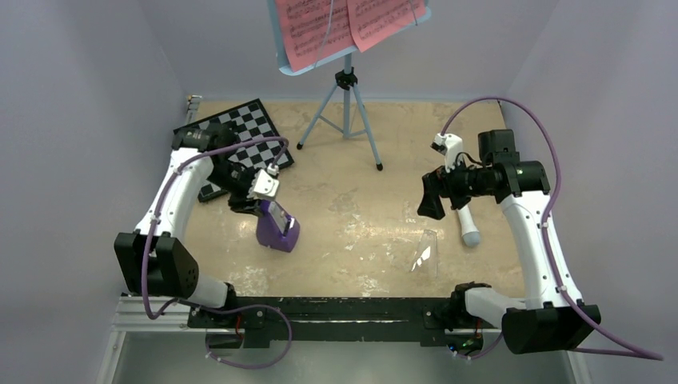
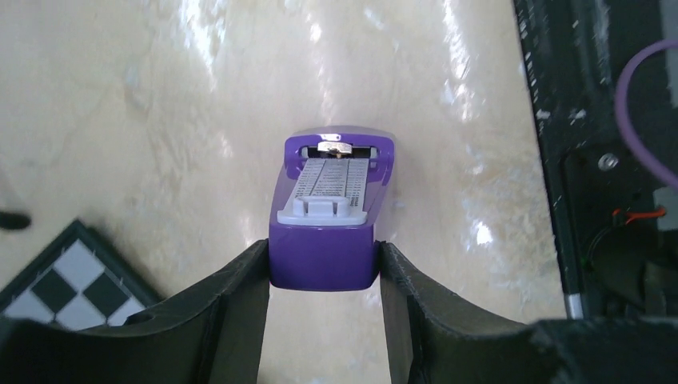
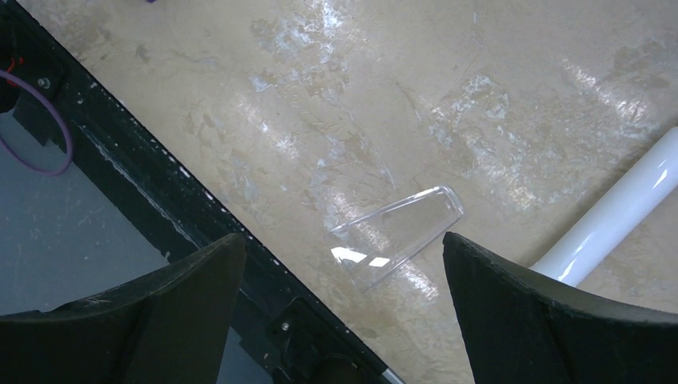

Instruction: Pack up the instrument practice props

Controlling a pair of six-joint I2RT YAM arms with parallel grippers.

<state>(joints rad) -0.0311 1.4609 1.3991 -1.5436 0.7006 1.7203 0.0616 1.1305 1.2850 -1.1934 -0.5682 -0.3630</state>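
- The overhead view is evenly and softly lit from above; the pale lilac walls look flat, shadows are faint and soft-edged, and the side walls slant outward with wide-angle distortion.
- In the left wrist view the worn beige tabletop throws back broad white glare streaks that wash out its upper part; the glossy purple plastic wedge is sharp.
- In the right wrist view glare patches mottle the tabletop. The clear plastic wedge-shaped cover reads only by edge outlines and one bright highlight, and the glossy white tube carries a long reflection.
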